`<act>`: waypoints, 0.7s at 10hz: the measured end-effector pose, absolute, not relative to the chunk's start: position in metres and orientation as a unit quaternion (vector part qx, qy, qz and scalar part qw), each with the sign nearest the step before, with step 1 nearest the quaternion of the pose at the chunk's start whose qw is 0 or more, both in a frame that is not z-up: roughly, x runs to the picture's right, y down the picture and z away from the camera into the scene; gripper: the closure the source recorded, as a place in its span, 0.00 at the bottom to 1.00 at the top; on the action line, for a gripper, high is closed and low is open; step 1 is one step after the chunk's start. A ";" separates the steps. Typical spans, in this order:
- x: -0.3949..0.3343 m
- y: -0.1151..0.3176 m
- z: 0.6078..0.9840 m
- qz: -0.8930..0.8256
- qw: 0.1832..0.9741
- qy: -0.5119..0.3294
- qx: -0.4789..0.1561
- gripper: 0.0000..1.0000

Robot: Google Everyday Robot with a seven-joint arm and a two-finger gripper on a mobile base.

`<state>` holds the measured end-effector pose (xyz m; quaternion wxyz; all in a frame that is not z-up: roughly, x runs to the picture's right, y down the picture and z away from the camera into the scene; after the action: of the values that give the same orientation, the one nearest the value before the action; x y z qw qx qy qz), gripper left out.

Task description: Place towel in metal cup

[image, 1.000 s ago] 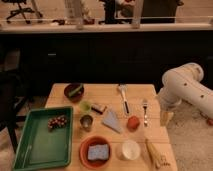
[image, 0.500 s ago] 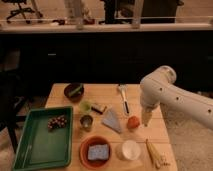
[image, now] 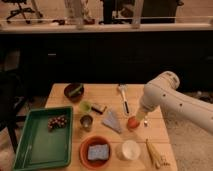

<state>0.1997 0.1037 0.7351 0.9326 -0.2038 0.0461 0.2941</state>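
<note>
The towel (image: 112, 121) is a folded grey-blue cloth lying flat on the wooden table (image: 110, 92), near its middle. The small metal cup (image: 86, 122) stands upright just left of the towel, apart from it. My white arm (image: 165, 92) reaches in from the right and bends down over the table. My gripper (image: 139, 119) hangs well above the table at the arm's end, right of the towel and near an orange-red ball (image: 131, 123). It holds nothing that I can see.
A green tray (image: 37, 145) with grapes (image: 56, 122) fills the left front. There is a dark bowl (image: 75, 91), a green cup (image: 85, 106), an orange bowl with a blue sponge (image: 97, 151), a white cup (image: 129, 149), a utensil (image: 123, 99) and a wooden brush (image: 155, 155).
My arm has swung left from the table's right edge to over the table, and the gripper now hangs near the orange-red ball. The towel and cup have not moved.
</note>
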 end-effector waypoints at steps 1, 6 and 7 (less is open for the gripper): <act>0.201 0.104 0.735 0.299 0.931 0.047 -0.203 0.20; 0.168 0.117 0.747 0.300 0.930 0.014 -0.211 0.20; 0.155 0.122 0.751 0.295 0.931 0.010 -0.214 0.20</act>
<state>0.1550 0.1222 0.7515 0.9312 -0.2140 0.0103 0.2948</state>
